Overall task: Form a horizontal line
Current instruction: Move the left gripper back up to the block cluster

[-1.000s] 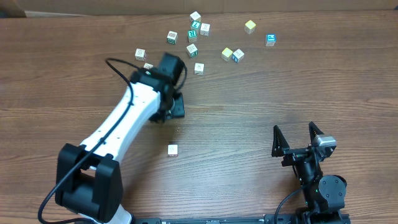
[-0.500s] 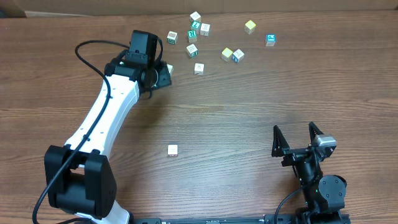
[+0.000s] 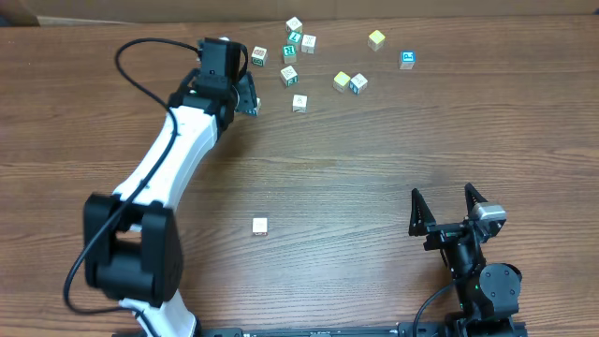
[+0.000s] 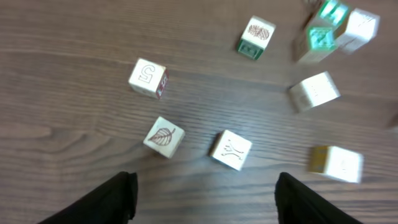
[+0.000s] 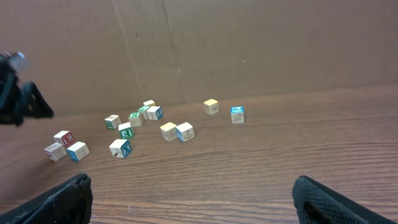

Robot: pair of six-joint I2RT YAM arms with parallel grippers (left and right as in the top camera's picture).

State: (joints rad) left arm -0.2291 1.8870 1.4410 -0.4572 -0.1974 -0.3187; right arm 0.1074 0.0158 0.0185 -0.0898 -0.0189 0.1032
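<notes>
No straight row of touching cubes shows in any view. A single whitish cube lies alone mid-table. Several loose letter cubes are scattered at the far side, among them a pale yellow one and a blue-faced one. My left gripper is open and empty at the left end of that scatter. In the left wrist view its fingers hang above a leaf cube and an X cube. My right gripper is open and empty near the front right, also seen in the right wrist view.
An S cube, a green-sided cube and a yellow-sided cube lie ahead of the left fingers. A brown cardboard wall runs along the table's far edge. The left arm spans the left half of the table.
The left arm has swung from mid-table back and left to the far scatter of cubes, covering two cubes there. The lone cube and the right arm have not moved.
</notes>
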